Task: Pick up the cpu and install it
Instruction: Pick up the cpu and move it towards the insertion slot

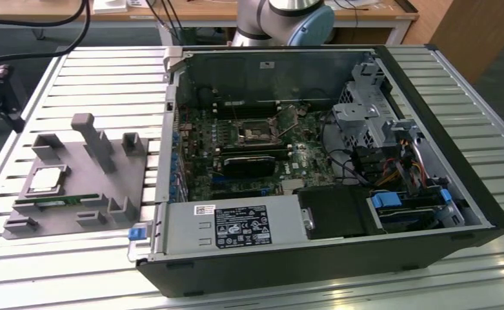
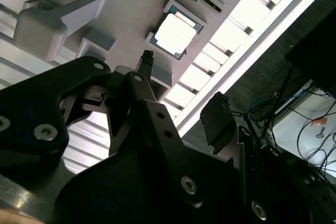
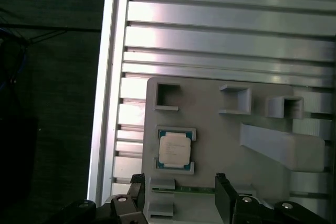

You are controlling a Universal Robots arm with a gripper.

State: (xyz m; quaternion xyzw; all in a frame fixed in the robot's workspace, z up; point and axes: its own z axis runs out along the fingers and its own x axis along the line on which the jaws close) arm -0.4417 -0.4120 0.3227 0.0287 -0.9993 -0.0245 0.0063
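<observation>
First wrist view: cpu (image 3: 174, 149) on fixture (image 3: 220, 140)

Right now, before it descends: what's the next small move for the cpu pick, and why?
Probably a short lateral shift to centre the jaws over the cpu. It lies flat in its recess on the grey holder, untouched. In the first wrist view the jaws stand open, but their tips line up with the green memory stick beside the cpu, not the cpu itself.

- cpu (image 1: 47, 179): a small, flat, square chip with a silvery top and a blue-green rim.
- It lies flat, top up, seated in a recess of the grey holder (image 1: 81, 186), at the exterior view's left.
</observation>
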